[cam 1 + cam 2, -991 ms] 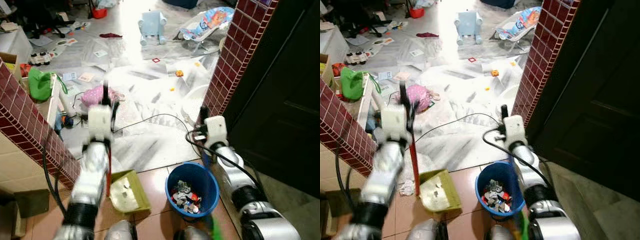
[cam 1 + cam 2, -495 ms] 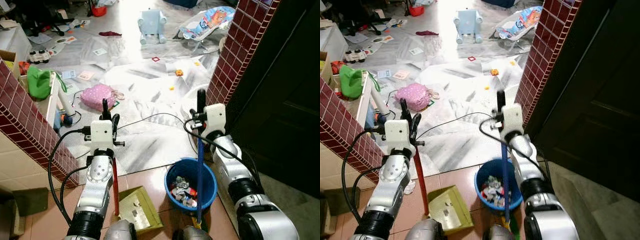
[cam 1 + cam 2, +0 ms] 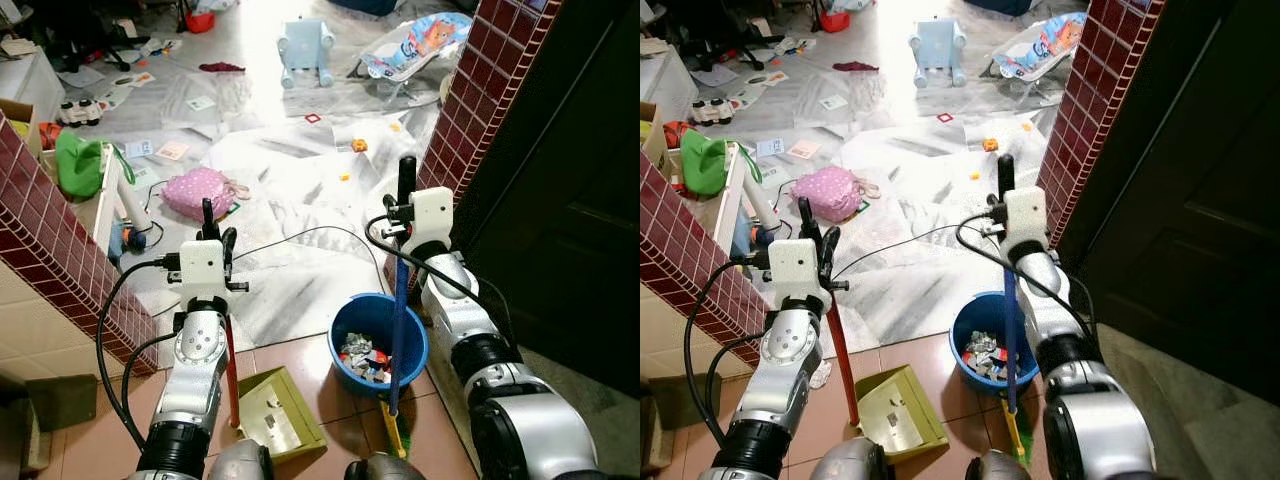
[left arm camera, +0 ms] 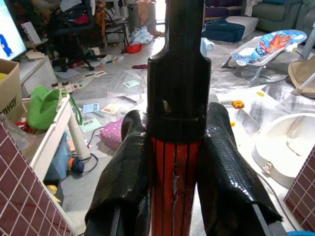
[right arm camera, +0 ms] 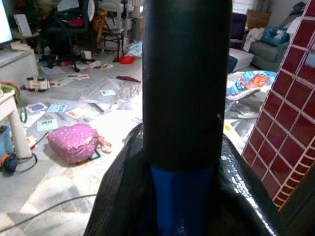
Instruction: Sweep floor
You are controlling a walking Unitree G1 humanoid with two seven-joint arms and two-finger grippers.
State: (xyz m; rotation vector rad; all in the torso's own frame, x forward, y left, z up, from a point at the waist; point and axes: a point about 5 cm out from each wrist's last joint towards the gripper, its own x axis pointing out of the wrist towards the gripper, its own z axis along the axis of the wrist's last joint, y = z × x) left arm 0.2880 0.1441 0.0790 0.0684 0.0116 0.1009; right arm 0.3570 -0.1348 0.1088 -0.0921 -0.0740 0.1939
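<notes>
Left gripper (image 4: 174, 162) clamps the red dustpan handle (image 3: 231, 375), right gripper (image 5: 184, 167) clamps the blue broom handle (image 3: 397, 330), blue bucket (image 3: 345, 325) between and below.

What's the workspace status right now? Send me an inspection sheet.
Surface: terracotta tile floor meeting pale marble.
Job's things: green dustpan on red handle; blue broom handle; blue bucket holding debris.
Clutter: pink bag, green bag, papers, small toys.
Grippers: left gripper shut on red handle; right gripper shut on broom handle.
Cables: black cable across marble.
Surroundings: red-tiled pillars, dark door on the right.
</notes>
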